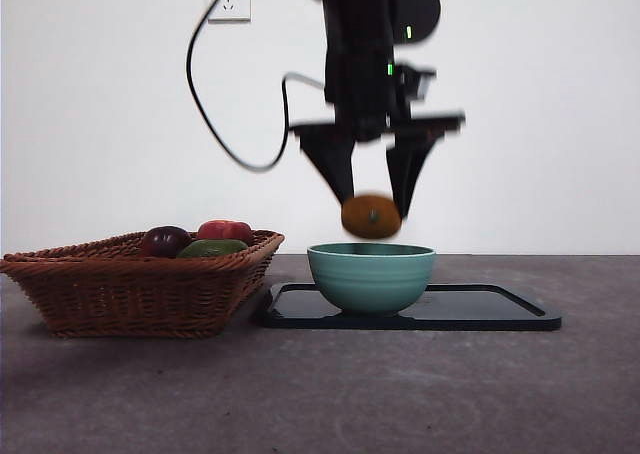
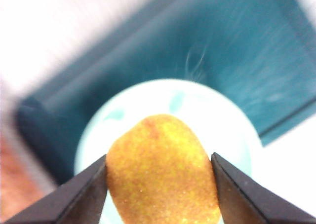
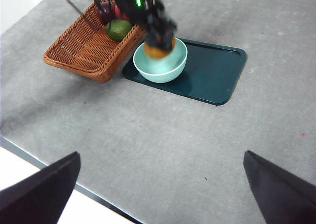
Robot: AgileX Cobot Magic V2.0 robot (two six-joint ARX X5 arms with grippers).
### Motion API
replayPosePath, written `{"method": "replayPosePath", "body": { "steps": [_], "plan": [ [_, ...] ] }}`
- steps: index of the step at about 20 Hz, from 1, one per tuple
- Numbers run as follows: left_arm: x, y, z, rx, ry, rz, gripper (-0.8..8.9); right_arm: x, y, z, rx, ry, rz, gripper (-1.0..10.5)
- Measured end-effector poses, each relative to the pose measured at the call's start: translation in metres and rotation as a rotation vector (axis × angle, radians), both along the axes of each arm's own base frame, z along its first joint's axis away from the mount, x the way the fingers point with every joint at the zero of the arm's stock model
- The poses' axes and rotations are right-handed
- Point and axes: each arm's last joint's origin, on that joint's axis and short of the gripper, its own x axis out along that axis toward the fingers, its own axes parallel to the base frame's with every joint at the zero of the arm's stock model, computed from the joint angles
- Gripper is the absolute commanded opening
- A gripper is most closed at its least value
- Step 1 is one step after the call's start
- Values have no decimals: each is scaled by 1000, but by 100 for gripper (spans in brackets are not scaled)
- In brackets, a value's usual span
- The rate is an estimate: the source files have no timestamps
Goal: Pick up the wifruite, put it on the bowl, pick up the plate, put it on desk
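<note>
The small rounded orange-brown wifruite (image 1: 371, 217), dull-skinned, hangs just above the glossy mint-teal bowl (image 1: 371, 276), pinched at its widest sides by the left gripper (image 1: 377, 200); it looks light and firm, and its rough skin should hold without a hard squeeze. The bowl stands on a dark rectangular tray (image 1: 500, 312) on the surface, beside a wicker basket (image 1: 130, 289). The right gripper (image 3: 158, 194) waits with jaws wide apart. The left wrist view is blurred, and the fruit hides the bowl's floor

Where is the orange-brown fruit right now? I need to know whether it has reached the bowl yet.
Yes, and it has just been lifted out: the wifruite hangs clamped in the left gripper just above the bowl, which stands on the dark tray beside the basket.
</note>
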Motion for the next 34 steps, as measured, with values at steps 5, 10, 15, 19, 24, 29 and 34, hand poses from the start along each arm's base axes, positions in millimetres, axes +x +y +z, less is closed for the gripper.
{"method": "replayPosePath", "body": {
  "steps": [5, 10, 15, 19, 24, 29, 34],
  "plan": [
    [-10, 10, 50, -68, -51, 31, 241, 0, 0, 0, 0, 0, 0, 588],
    [-34, 31, 109, -191, -125, 29, 241, 0, 0, 0, -1, 0, -2, 588],
    [-76, 68, 179, -334, -218, 0, 241, 0, 0, 0, -1, -1, -4, 588],
    [-121, 106, 209, -356, -231, -15, 241, 0, 0, 0, -2, 0, -3, 588],
    [-158, 153, 188, -257, -140, 21, 241, 0, 0, 0, 8, 7, -11, 588],
    [-183, 206, 148, -176, -45, 176, 241, 0, 0, 0, 15, 12, -15, 588],
    [-180, 231, 99, -99, 8, 349, 241, 0, 0, 0, 25, 20, 3, 588]
  ]
}}
